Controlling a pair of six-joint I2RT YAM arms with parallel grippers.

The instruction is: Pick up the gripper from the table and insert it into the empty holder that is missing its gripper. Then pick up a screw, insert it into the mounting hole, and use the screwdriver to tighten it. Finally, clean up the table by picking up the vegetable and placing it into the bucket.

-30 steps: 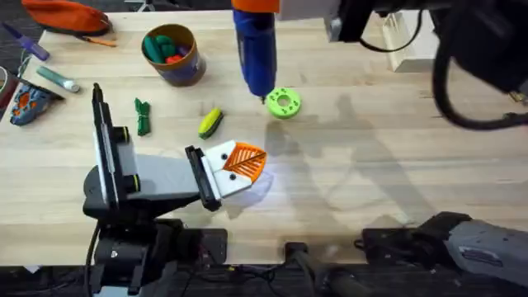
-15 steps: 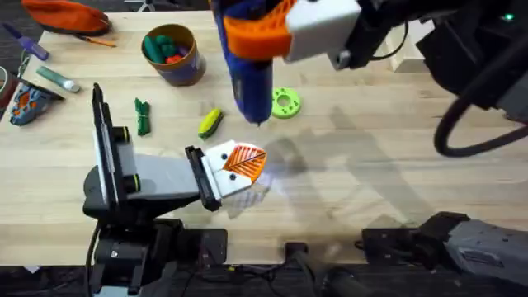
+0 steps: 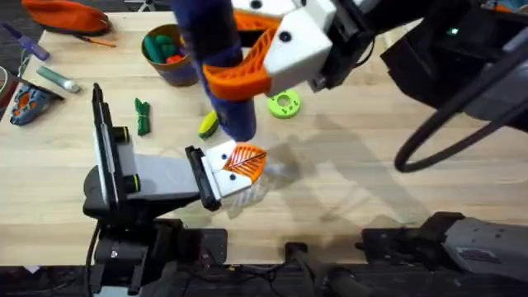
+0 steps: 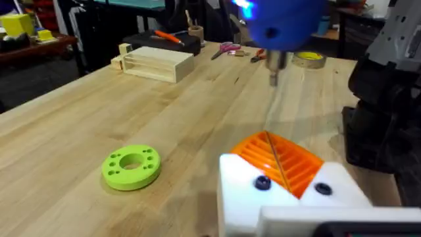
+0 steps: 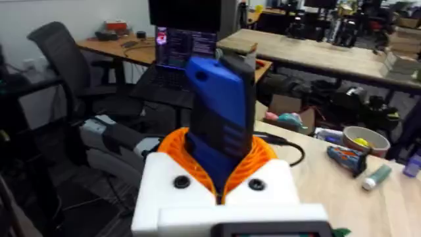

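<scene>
My right gripper (image 3: 235, 76) (image 5: 220, 158) is shut on the blue screwdriver (image 3: 216, 66) (image 5: 220, 122), orange pads on both sides of its body. The screwdriver hangs point down, and its silver tip (image 4: 274, 69) sits just above and behind the white holder (image 3: 221, 177) (image 4: 296, 197) on my left arm. The orange ribbed gripper (image 3: 245, 161) (image 4: 279, 161) sits in that holder, whose front face shows two dark screw heads. My left gripper (image 3: 254, 162) (image 4: 273, 148) rests low over the table, shut on nothing. A yellow-green vegetable (image 3: 208, 124) lies partly hidden behind the screwdriver. The bucket (image 3: 165, 54) stands at the back left.
A bright-green round disc (image 3: 284, 104) (image 4: 131, 168) lies right of the screwdriver. A small green bundle (image 3: 143, 115) lies left of the vegetable. An orange pouch (image 3: 66, 16) and hand tools (image 3: 29, 99) occupy the far left. A wooden box (image 4: 154, 64) stands at the table's far side.
My right arm has carried the screwdriver left and toward the front, from over the green disc to just above the holder. The left arm has stayed still.
</scene>
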